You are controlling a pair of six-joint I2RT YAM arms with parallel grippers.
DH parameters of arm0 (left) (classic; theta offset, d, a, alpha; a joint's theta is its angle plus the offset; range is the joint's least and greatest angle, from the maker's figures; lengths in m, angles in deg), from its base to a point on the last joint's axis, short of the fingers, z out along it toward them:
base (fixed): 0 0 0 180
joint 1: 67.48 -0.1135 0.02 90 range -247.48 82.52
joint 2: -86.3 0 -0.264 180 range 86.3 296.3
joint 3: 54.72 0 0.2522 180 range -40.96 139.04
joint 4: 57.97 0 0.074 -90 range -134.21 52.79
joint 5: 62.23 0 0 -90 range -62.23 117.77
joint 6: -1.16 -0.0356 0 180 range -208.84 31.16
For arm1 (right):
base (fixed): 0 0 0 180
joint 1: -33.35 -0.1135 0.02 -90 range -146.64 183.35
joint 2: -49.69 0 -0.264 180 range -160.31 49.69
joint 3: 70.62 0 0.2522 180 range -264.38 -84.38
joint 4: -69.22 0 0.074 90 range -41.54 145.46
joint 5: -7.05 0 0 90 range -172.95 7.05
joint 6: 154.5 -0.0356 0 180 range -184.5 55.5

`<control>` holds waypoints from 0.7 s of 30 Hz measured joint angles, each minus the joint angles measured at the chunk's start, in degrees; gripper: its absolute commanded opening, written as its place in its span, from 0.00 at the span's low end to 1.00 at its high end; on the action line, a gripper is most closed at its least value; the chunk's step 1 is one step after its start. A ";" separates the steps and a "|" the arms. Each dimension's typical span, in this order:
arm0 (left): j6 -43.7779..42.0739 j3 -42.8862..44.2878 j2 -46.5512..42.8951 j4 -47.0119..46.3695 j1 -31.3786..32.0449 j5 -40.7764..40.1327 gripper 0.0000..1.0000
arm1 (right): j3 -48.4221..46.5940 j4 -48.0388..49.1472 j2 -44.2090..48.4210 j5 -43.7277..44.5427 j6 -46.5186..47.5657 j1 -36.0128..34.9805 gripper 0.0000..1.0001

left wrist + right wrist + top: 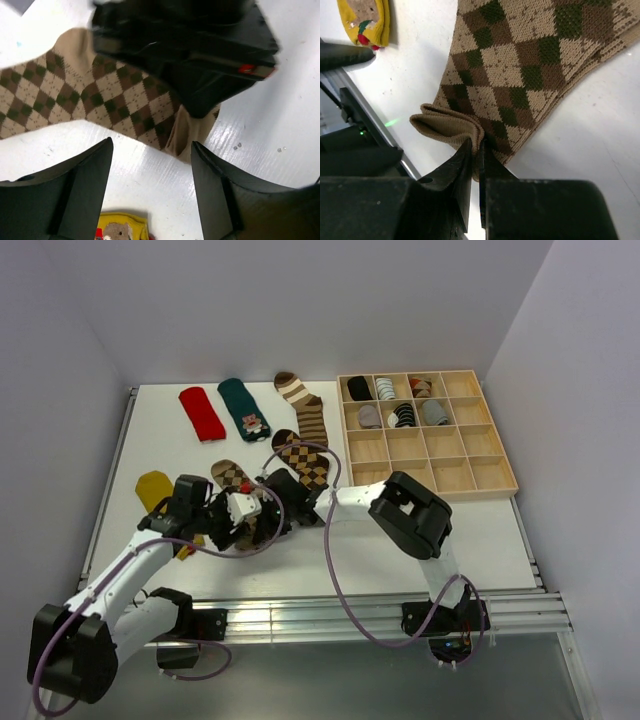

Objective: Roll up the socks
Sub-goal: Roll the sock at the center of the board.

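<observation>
We start at the R gripper (pixel 476 147). Its jaws are pinched tight on the tan end of the argyle sock (pixel 520 65), w/ that end bunched into a small fold at the tips. The rest of the sock lies flat on the table (pixel 600 150). The L gripper (pixel 151 150) sits low just beside the same tan end, jaws spread wide w/ only bare table btwn them. It touches no fabric as far as we see.

Progress, as we judge it, is early for this sock: one fold, no roll yet. A second argyle sock (pixel 303 458) lies flat just beside the argyle sock. Beyond the argyle sock, farther from the arms, lie the red sock (pixel 202 412), teal sock (pixel 246 408) and striped sock (pixel 303 405), all flat. The yellow sock (pixel 155 485) is near the argyle sock on the L arm's side, partly under that arm. Well apart from the argyle sock, on the R arm's side, the wooden tray (pixel 470 473) holds six rolled bundles (pixel 395 400), so part of the job looks done. The flat socks are what's left.

Pose: the R arm reaches across toward the argyle sock, forearm low & approx level, wrist tipped down onto the fabric. The L arm stretches forward w/ elbow bent and wrist low, fingers aimed at the pinched end, facing the R gripper nearly head-on.
</observation>
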 measured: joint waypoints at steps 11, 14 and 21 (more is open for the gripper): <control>-2.78 -7.85 -4.72 -7.41 9.49 -9.64 0.75 | -3.15 -3.10 -3.06 -7.80 -3.28 3.02 0.00; -3.06 -7.93 -4.28 -8.96 11.34 -11.56 0.73 | -4.22 -4.28 -3.87 -9.38 -3.80 3.63 0.00; -4.87 -8.13 -4.02 -10.47 14.49 -14.88 0.70 | -6.19 -7.08 -5.14 -11.74 -4.00 4.94 0.00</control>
